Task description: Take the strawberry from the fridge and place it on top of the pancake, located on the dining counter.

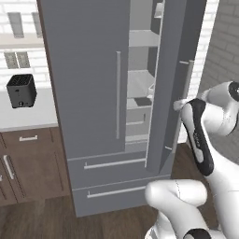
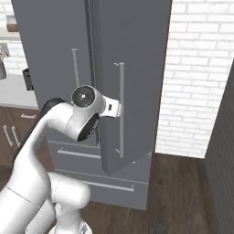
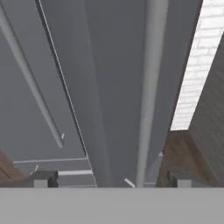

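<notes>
The tall grey fridge [image 1: 88,70] has its left door shut and its right door [image 2: 132,68] swung partly open, showing pale shelves [image 1: 140,84] inside. The strawberry is hidden. The pancake and the dining counter are out of view. My gripper [image 2: 116,109] is at the right door's long bar handle [image 2: 121,109], at about mid height. In the hand view the gripper [image 3: 111,179] is open, its fingertips [image 3: 43,178] wide apart, and the handle [image 3: 146,109] runs up between them, nearer the right tip. The hand [image 1: 179,105] shows just past the door's edge.
A black toaster [image 1: 21,90] stands on the white wall countertop [image 1: 28,114] left of the fridge, above dark wood cabinets [image 1: 28,163]. A white brick wall [image 2: 196,77] lies behind the open door, and a dark grey wall [image 2: 224,160] closes the right side.
</notes>
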